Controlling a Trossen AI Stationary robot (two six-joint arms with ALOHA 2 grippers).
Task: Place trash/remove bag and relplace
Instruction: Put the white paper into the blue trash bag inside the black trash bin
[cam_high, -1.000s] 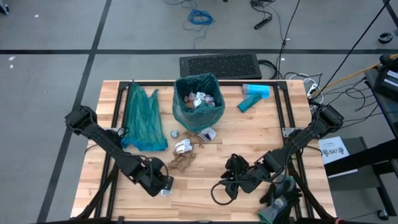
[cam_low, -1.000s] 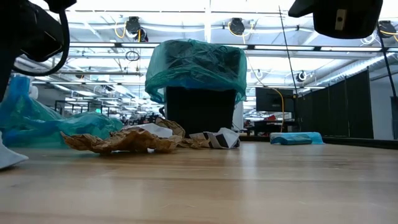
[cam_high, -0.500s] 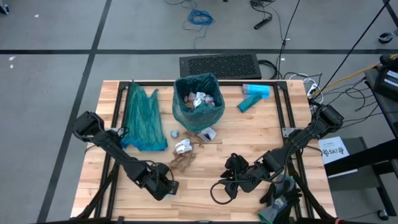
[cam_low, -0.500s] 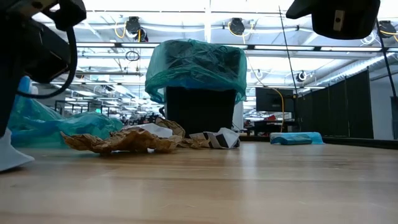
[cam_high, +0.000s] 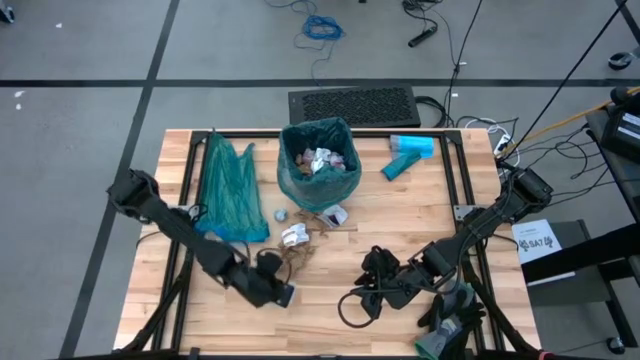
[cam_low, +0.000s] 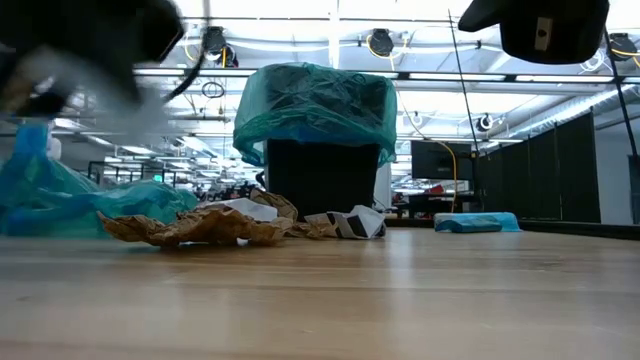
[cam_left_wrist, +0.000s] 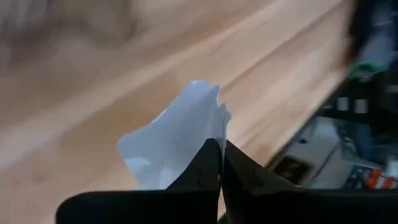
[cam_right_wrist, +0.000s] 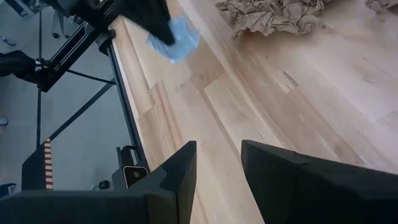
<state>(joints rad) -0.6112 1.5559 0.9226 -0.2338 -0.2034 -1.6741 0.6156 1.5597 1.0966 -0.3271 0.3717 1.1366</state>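
A black bin lined with a green bag (cam_high: 320, 160) stands at the table's far middle, with trash (cam_high: 322, 160) inside. More trash lies in front of it: brown crumpled paper (cam_high: 295, 258), a white scrap (cam_high: 294, 236) and another scrap (cam_high: 333, 214). My left gripper (cam_high: 277, 294), near the front edge, is shut on a pale white-blue wrapper scrap (cam_left_wrist: 180, 140); the right wrist view shows that scrap (cam_right_wrist: 177, 37) too. My right gripper (cam_high: 358, 300) waits open to its right. My left gripper pinches the wrapper scrap by its near edge (cam_left_wrist: 202, 149) between its two shut fingers. The rest of the scrap sticks out past the fingertips. It is lifted clear of the table.
A spare green bag (cam_high: 230, 185) lies flat at the far left. A solid light-blue pack (cam_high: 410, 155) lies at the far right. Dark and green things (cam_high: 450, 320) sit at the front right corner. Bare wood (cam_high: 330, 330) runs along the front edge.
My left gripper has shut on the pale wrapper scrap, which lay on the table near the front edge, and has risen with it, going a little toward the table's right edge. The scrap is now lifted clear of the wood.
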